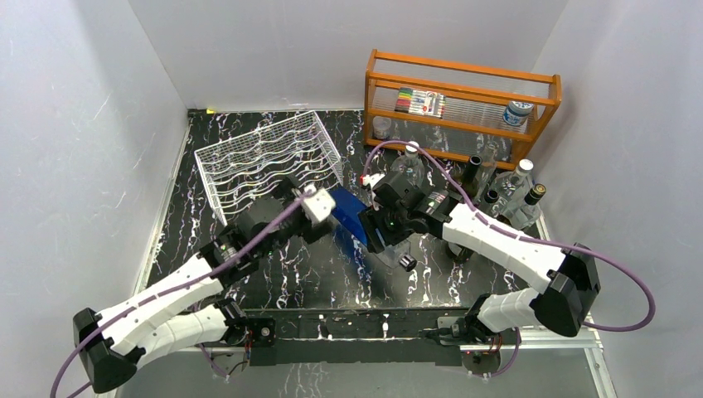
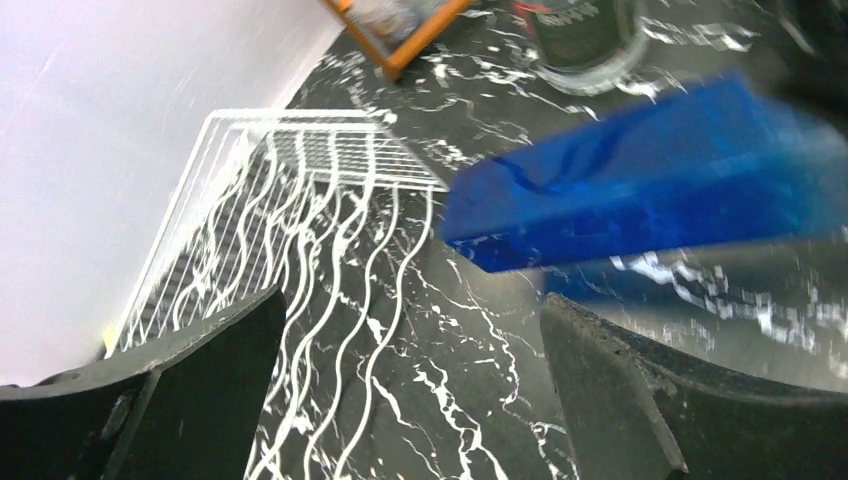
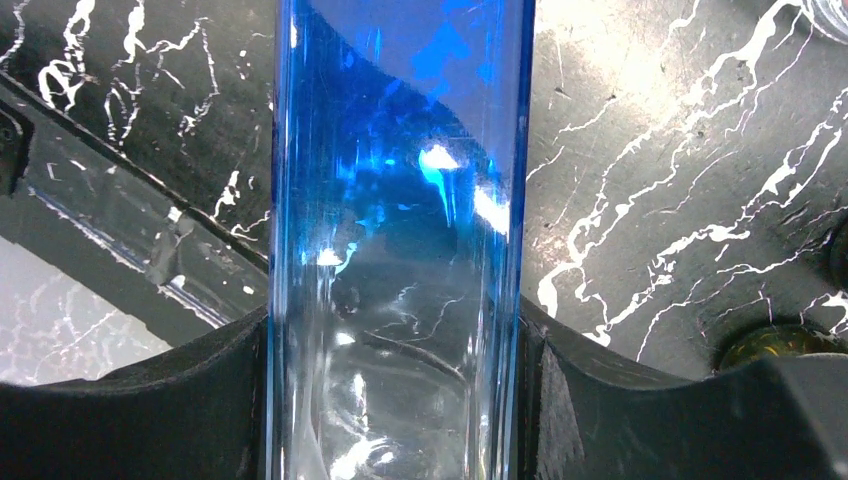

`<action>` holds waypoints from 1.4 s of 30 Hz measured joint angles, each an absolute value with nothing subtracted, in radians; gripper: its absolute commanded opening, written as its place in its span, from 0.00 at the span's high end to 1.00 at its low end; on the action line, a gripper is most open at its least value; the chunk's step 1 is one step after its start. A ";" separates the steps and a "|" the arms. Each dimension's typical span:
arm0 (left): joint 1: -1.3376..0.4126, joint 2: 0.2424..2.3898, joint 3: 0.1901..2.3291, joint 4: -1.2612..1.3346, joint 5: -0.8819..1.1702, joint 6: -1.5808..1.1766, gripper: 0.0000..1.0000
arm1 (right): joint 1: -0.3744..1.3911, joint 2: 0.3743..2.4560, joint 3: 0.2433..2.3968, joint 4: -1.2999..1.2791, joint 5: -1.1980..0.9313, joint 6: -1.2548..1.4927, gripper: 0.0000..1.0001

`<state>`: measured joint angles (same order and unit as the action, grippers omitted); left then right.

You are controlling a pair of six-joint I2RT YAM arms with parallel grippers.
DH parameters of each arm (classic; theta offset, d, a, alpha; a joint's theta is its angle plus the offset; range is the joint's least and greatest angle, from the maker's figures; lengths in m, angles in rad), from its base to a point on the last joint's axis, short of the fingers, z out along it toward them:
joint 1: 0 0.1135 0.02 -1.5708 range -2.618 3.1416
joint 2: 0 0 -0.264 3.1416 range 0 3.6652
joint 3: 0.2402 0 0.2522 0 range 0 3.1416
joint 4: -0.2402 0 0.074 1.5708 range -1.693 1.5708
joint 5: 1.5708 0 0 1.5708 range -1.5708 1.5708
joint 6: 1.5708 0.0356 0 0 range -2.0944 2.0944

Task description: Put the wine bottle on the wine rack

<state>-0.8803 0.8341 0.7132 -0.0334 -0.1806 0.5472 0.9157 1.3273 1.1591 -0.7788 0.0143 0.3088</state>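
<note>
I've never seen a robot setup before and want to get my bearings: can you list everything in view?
wine rack: one, white wire, far left of the table
blue bottle: one, blue glass, mid-table, in the right gripper
wooden shelf: one, orange, far right by the back wall
marker pack: one, multicoloured, in the shelf
small bottle: one, clear with blue label, at the shelf's right end
other bottles: several, clear and dark, standing in front of the shelf; exact count unclear
table: one, black with white veins
left gripper: one, black, open and holding nothing, next to the blue bottle
right gripper: one, black, shut on the blue bottle
</note>
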 measured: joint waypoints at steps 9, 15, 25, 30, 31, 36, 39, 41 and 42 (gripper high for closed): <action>-0.879 0.961 0.999 -0.250 -0.416 0.018 0.02 | 0.916 1.327 1.036 -0.656 0.031 0.344 1.00; -0.879 0.936 1.103 -0.372 -0.406 -0.198 0.02 | 0.917 1.332 1.000 -0.541 0.028 0.373 1.00; -0.879 0.865 1.185 -0.422 -0.416 -0.311 0.02 | 0.925 1.411 1.000 -0.373 0.027 0.411 1.00; -0.879 0.841 1.185 -0.426 -0.439 -0.307 0.02 | 0.932 1.428 0.966 -0.318 0.027 0.439 1.00; -0.879 0.841 1.185 -0.425 -0.447 -0.303 0.02 | 0.932 1.429 0.952 -0.305 0.028 0.443 1.00; -0.879 0.858 1.185 -0.424 -0.477 -0.288 0.02 | 0.933 1.477 0.937 -0.268 0.040 0.451 1.00; -0.879 0.860 1.182 -0.428 -0.490 -0.278 0.02 | 0.937 1.512 0.937 -0.234 0.052 0.455 1.00; -0.879 0.858 1.180 -0.432 -0.502 -0.272 0.02 | 0.938 1.533 0.938 -0.199 0.062 0.459 1.00; -0.879 0.857 1.180 -0.438 -0.508 -0.270 0.02 | 0.938 1.541 0.938 -0.185 0.066 0.460 1.00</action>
<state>-0.8791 0.8574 1.1801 -0.4377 -0.5079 -0.2695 0.9382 1.5410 0.9379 -0.1848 0.0658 0.4603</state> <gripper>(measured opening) 0.981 0.712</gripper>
